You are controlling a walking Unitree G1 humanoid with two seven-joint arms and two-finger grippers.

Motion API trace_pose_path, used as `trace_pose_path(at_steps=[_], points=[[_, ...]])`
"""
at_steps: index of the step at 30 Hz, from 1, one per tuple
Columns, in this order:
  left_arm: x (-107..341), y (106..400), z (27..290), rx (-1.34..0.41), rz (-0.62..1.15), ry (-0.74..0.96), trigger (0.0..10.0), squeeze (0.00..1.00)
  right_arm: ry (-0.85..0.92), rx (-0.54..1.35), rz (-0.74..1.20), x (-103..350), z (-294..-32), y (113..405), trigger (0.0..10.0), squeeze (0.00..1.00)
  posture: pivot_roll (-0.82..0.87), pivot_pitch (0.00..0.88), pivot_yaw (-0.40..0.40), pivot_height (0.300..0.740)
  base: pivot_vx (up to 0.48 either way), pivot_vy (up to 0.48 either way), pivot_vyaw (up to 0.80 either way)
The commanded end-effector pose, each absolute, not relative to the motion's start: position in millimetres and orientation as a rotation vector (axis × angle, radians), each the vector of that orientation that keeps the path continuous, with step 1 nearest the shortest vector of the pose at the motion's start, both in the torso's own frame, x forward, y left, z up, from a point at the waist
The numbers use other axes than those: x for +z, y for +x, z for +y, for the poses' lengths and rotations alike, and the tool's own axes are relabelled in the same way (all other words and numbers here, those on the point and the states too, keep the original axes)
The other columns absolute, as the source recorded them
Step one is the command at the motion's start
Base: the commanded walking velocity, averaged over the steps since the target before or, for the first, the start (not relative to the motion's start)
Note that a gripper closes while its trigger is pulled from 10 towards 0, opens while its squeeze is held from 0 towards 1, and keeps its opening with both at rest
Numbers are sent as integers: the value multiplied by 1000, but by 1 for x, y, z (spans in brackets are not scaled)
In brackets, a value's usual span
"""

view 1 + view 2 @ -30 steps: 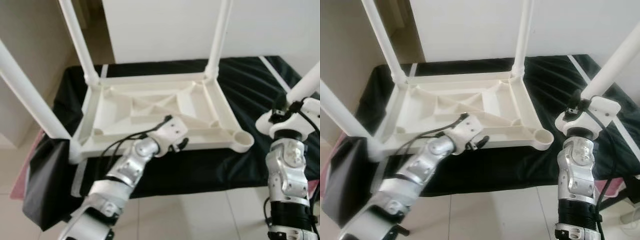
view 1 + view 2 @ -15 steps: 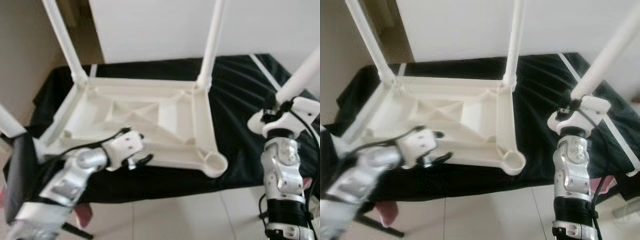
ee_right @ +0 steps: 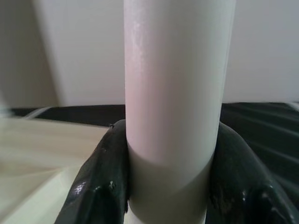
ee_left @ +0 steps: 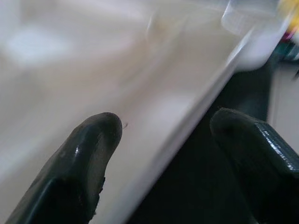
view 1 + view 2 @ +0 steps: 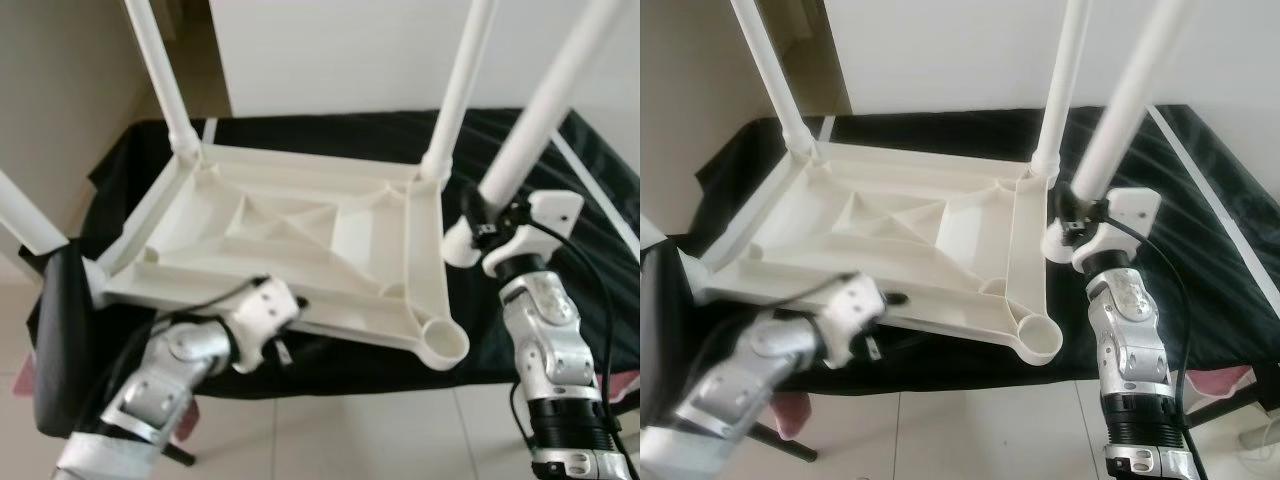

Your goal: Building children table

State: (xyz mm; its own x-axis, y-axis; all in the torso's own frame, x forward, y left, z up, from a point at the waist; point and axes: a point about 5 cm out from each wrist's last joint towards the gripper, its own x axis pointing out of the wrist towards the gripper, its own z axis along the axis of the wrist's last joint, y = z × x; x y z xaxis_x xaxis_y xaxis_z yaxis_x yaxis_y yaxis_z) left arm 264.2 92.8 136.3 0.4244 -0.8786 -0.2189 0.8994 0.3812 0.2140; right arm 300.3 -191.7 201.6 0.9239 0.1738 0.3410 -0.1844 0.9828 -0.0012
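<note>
A white plastic table top [image 5: 300,215] lies upside down on a black-draped surface. Three white legs stand in its corners: far left [image 5: 165,80], far right [image 5: 460,90] and near left [image 5: 25,215]. The near right corner socket [image 5: 445,343] is empty. My right gripper [image 5: 478,228] is shut on a fourth leg [image 5: 530,110], held tilted just right of the top's right rim; the wrist view shows both fingers [image 3: 100,186] wrapped around the leg [image 3: 173,93]. My left gripper [image 5: 288,322] is at the near rim, open, its fingers [image 4: 84,158] straddling the rim's edge [image 4: 177,140].
The black cloth [image 5: 560,200] covers the support and hangs down at the near left [image 5: 55,350]. A white wall rises behind. Tiled floor [image 5: 380,430] lies in front, with something pink [image 5: 625,385] at the right edge.
The table top has turned. My right gripper has carried the loose leg left, close to the table top's right rim. My left gripper has moved sideways at the near rim.
</note>
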Motion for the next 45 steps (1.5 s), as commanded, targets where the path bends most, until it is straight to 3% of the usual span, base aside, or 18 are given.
trace_pose_path(at_steps=[1, 8, 10, 26, 37, 39, 45], points=[[147, 264, 91, -1125, 3, 299, 10000, 0, 35, 265, -327, 201, -184, 296, 10000, 0, -5, 64, 2, 740, 0, 0, 0], [160, 255, 85, -1147, -38, 218, 10000, 0, 65, 395, -275, 196, -178, 279, 10000, 0, 4, 69, -6, 740, 0, 0, 0], [160, 250, 84, -1171, -28, 198, 10000, 0, -9, 423, -304, 199, -182, 271, 10000, 0, 0, 72, -2, 740, 0, 0, 0], [145, 252, 80, -1200, 85, 246, 10000, 0, -73, 690, -176, 183, -201, 227, 10000, 0, -21, 90, 21, 740, 0, 0, 0], [138, 261, 78, -1191, 160, 265, 10000, 0, -69, 743, -138, 166, -200, 220, 10000, 0, -21, 101, 34, 740, 0, 0, 0], [129, 270, 81, -1157, 273, 246, 10000, 0, -92, 725, -157, 152, -200, 216, 10000, 0, -23, 107, 35, 740, 0, 0, 0], [133, 273, 83, -1148, 260, 242, 10000, 0, -93, 765, -109, 134, -200, 207, 10000, 0, -20, 111, 38, 740, 0, 0, 0]])
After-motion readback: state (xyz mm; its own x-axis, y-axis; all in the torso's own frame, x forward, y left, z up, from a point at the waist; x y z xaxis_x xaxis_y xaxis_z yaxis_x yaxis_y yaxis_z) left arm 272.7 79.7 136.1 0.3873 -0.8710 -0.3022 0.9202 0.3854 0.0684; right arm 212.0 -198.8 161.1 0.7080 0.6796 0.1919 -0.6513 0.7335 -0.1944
